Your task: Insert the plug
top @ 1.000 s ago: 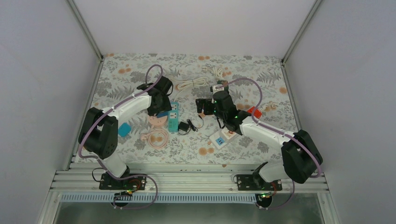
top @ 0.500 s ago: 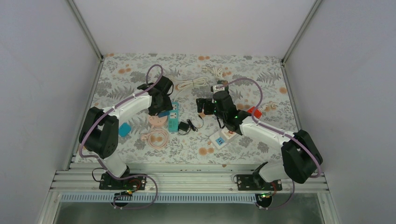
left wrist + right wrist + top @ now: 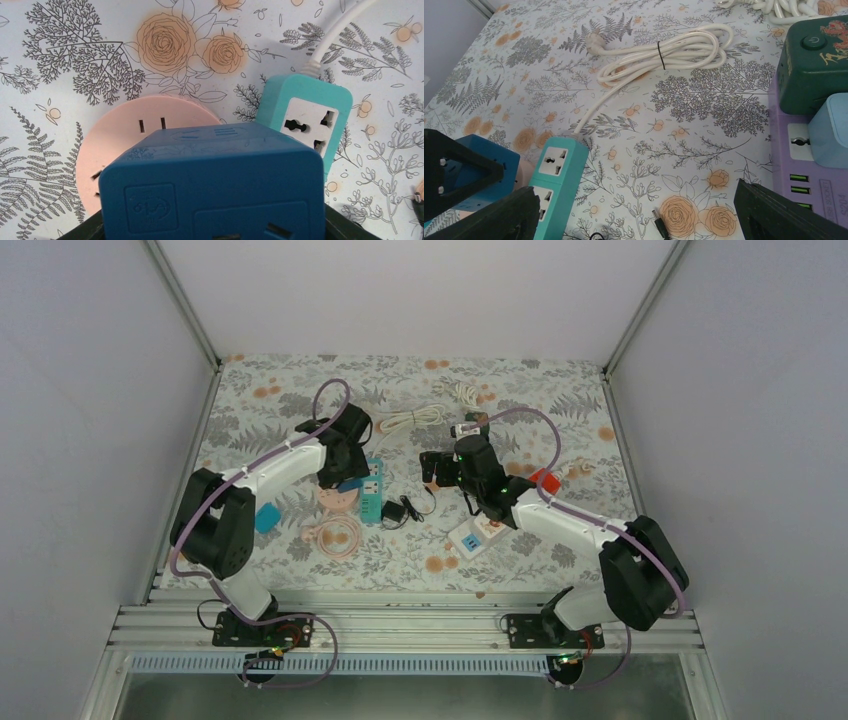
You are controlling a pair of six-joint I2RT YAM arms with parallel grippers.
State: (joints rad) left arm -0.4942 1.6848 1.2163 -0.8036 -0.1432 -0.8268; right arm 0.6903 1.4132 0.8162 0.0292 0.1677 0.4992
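My left gripper (image 3: 345, 476) is shut on a dark blue cube plug (image 3: 215, 180), which fills the lower part of the left wrist view. The plug hangs just over a round pink socket (image 3: 125, 145), also seen from above (image 3: 338, 500). A teal power strip (image 3: 305, 107) lies right beside the pink socket, and shows from above (image 3: 372, 490) and in the right wrist view (image 3: 556, 182). My right gripper (image 3: 432, 470) is open and empty, hovering over bare cloth to the right of the teal strip (image 3: 634, 220).
A bundled white cable (image 3: 664, 55) lies at the back. A purple strip (image 3: 806, 170) carries a green adapter (image 3: 816, 65) and a pale blue plug (image 3: 831, 130). A black adapter (image 3: 397, 512), a white strip (image 3: 478, 535), a pink coiled cord (image 3: 338, 536) and a light blue block (image 3: 266, 517) lie nearer.
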